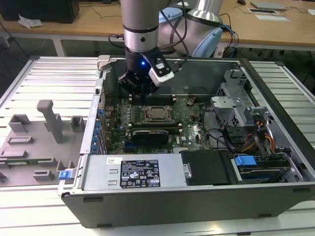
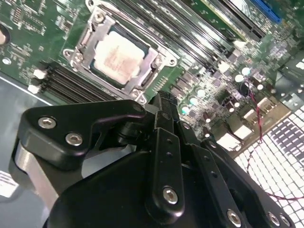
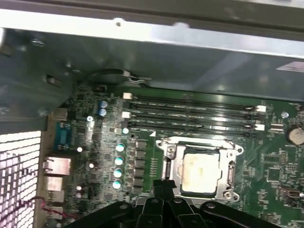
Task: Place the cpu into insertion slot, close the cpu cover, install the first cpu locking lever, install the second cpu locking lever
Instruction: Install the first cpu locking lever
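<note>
The jaws are drawn together with nothing between them. The gripper (image 3: 164, 186) hangs low inside an open computer case (image 1: 197, 206), and its black fingertips (image 2: 160, 102) sit at the edge of the socket (image 3: 177, 176). Whether they touch the metal there cannot be told.

Just beyond the tips, the chip (image 3: 199, 173) lies flat in the socket with its dull silver top facing up. The cover (image 3: 167, 164), a thin metal frame, lies down around the chip's edges, so the top shows through its window. In the second wrist view the chip (image 2: 118, 57) and the frame (image 2: 89, 40) look the same, seated and flat.

The socket sits on a green circuit board (image 3: 266, 161). Four long black memory slots (image 3: 190, 114) run along one side of it, and a row of small round capacitors (image 3: 118, 159) stands on another side.

In the exterior view the gripper (image 1: 142, 96) hangs just behind the chip (image 1: 158, 114), in the back left part of the case. A silver power supply box (image 1: 133, 172) lies along the near wall. The case rests on a grey ribbed table (image 1: 44, 73). Grey holders (image 1: 49, 118) stand toward the exterior view's left.
</note>
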### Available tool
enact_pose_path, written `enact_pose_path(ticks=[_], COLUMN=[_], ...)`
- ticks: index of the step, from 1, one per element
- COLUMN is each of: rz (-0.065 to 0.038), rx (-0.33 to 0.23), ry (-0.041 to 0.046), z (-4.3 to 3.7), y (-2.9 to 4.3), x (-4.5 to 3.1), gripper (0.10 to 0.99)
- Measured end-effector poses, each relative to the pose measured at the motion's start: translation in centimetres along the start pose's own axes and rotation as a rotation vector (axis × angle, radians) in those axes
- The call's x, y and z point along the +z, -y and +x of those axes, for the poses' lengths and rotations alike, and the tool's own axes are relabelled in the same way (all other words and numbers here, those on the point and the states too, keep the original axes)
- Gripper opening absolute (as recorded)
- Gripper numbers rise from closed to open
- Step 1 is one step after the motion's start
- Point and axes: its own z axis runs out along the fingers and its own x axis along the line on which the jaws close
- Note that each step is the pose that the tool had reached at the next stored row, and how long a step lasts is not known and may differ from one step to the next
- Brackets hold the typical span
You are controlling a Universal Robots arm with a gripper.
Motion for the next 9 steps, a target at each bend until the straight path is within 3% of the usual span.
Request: enact_pose_path(ticks=[3,6,8,9], rz=[-0.019,-0.046,-0.067,-0.087], rx=[0.001,0.001,0.002,0.003], ry=[0.0093,0.0213,0.028,0.0332], z=[0.53,1.24,1.55,1.76], y=[-0.05,-0.1,-0.13,-0.15], x=[-0.01,-0.04,-0.05,-0.06], gripper=[0.106,0.106,0.106,0.106])
